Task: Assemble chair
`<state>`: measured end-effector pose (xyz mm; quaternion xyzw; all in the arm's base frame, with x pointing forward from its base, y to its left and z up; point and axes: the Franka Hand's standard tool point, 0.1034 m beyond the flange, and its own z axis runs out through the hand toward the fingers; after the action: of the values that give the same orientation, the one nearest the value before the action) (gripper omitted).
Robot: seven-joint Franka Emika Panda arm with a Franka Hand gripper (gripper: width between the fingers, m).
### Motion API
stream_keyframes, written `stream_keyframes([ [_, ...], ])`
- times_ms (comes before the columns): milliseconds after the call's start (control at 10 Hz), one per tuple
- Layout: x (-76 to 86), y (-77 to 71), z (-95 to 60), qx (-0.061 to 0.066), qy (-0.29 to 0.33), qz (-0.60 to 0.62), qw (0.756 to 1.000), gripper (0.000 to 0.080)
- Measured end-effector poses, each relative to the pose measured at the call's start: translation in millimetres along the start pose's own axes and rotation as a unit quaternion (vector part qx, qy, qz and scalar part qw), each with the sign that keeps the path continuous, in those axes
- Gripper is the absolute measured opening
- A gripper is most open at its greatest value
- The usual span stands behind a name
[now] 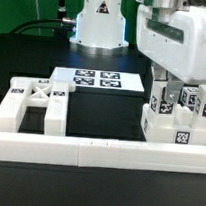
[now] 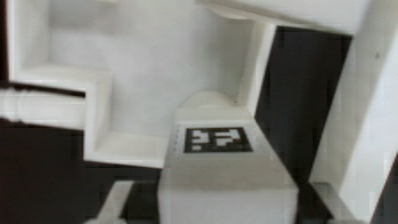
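- Claw [image 1: 171, 96] – jaws part-closed on a short tagged post [image 2: 217, 140]. The post sits btwn the fingers in both views and a grip is judged prob., though pad contact can't be made out sharply.
- The post is seen standing among the other white posts of the chair [image 1: 179, 125], which is grouped at the ext. view's right, just behind the border rail [image 1: 87, 150].
- Handling, judged: hard glossy plastic, so stiff, w/ no give under the pads. Prob. light, being small and blocky. A slick surface is to be expected – slip or twist is likely if the part is pinched near an end or on an edge.
- Best hold, judged: two flat opposite faces of the post, around mid-height, jaws square to them. The tagged face is better left uncovered.
- Not fragile as such, but a joint could be jammed or neighbouring posts knocked if the part is forced in at a tilt.
- A loose chair frame [image 1: 31, 100] lies at the ext. view's left, well apart from the rest, also just behind the rail. Its straight bars would be taken the same way, across a flat-sided bar.
- The marker board [image 1: 98, 79] lies flat on the black table [image 1: 105, 116] btwn the two groups, further back.
- The arm's base [image 1: 102, 21] is seen behind it.
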<state>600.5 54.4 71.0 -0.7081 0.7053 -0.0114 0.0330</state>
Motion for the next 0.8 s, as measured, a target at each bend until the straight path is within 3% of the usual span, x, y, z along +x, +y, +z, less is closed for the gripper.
stream_keyframes([
  [300,8.5,-1.7,-0.7,0.012,-0.001,0.147,0.989,0.0287],
  [600,11.9,-2.0,-0.9,0.012,0.0,0.17,0.985,0.0287],
  [700,11.2,-1.9,-1.1,0.01,0.0,0.147,0.989,0.0439],
  [800,7.9,-2.9,-4.0,-0.001,-0.004,0.114,0.993,0.0439],
])
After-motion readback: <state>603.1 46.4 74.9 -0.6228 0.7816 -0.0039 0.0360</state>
